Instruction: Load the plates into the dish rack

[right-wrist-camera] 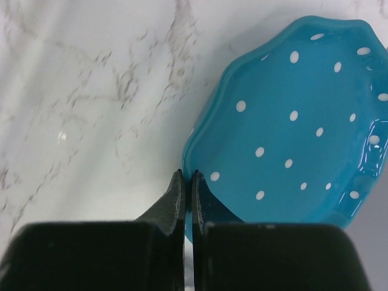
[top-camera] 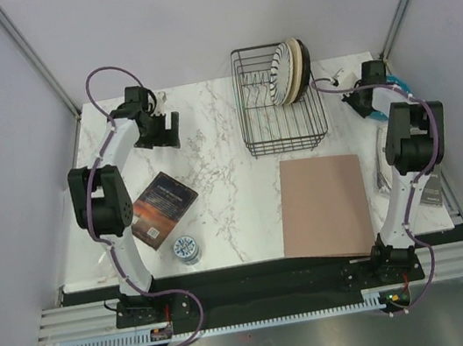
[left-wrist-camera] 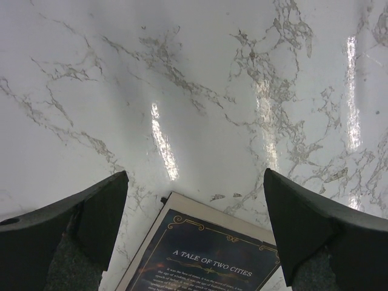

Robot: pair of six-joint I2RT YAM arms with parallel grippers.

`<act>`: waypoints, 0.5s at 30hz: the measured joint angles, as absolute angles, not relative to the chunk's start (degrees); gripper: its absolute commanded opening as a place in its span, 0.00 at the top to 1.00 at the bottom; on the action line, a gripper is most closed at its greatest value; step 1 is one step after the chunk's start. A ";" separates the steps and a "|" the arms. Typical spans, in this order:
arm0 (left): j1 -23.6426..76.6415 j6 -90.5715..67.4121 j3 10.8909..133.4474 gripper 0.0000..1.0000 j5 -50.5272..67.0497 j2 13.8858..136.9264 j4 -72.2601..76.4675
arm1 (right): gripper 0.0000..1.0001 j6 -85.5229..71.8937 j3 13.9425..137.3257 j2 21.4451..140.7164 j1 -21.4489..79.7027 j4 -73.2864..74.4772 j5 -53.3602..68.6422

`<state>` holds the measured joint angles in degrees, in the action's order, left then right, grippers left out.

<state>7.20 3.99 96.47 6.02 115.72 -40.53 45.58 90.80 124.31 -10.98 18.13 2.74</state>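
Done: three plates point(top-camera: 290, 70) stand in rack point(top-camera: 260, 133).
Remaining: teal plate point(right-wrist-camera: 291, 121), rim pinched by right gripper point(right-wrist-camera: 187, 185).
Left gripper point(left-wrist-camera: 195, 176): released, empty.

The teal plate point(right-wrist-camera: 291, 121) runs off the right edge, its near rim hidden behind the right gripper point(right-wrist-camera: 187, 177). The racked plates point(top-camera: 290, 70) overlap, perhaps three.

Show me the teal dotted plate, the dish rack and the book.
teal dotted plate point(right-wrist-camera: 291, 121): right wrist view, its middle.
dish rack point(top-camera: 282, 129): top view, bare wire floor.
book point(left-wrist-camera: 206, 260): left wrist view, front cover.
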 measured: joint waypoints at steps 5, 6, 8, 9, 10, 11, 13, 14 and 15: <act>7.20 4.01 96.14 0.00 6.02 113.78 -40.18 | 1.00 47.07 84.23 118.26 -11.25 19.16 2.76; 7.20 4.01 96.14 0.00 6.04 113.47 -40.12 | 1.00 47.37 83.40 116.81 -11.20 19.81 2.76; 7.20 4.01 96.05 0.00 6.20 112.73 -39.99 | 1.00 47.77 82.43 113.78 -11.09 22.04 2.79; 7.18 3.99 95.81 0.00 6.31 112.40 -39.66 | 1.00 47.92 82.02 111.98 -10.98 23.35 2.87; 7.18 3.97 95.35 0.00 6.37 111.98 -39.05 | 1.00 48.07 81.76 110.13 -10.83 24.86 3.03; 7.18 3.90 95.04 0.00 6.37 111.72 -38.76 | 1.00 48.25 81.65 108.16 -10.59 26.39 3.16; 7.20 3.57 94.85 0.00 6.15 111.59 -38.35 | 1.00 48.42 81.21 104.22 -9.85 28.88 3.38; 7.20 3.25 94.85 0.00 5.87 111.59 -38.11 | 1.00 48.64 80.71 101.97 -9.43 29.76 3.53; 7.20 2.92 94.85 0.00 5.50 111.59 -37.91 | 1.00 48.86 80.20 100.12 -9.06 30.39 3.66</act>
<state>7.20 2.92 94.85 5.50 111.59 -37.91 48.86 80.20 100.12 -9.06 30.39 3.66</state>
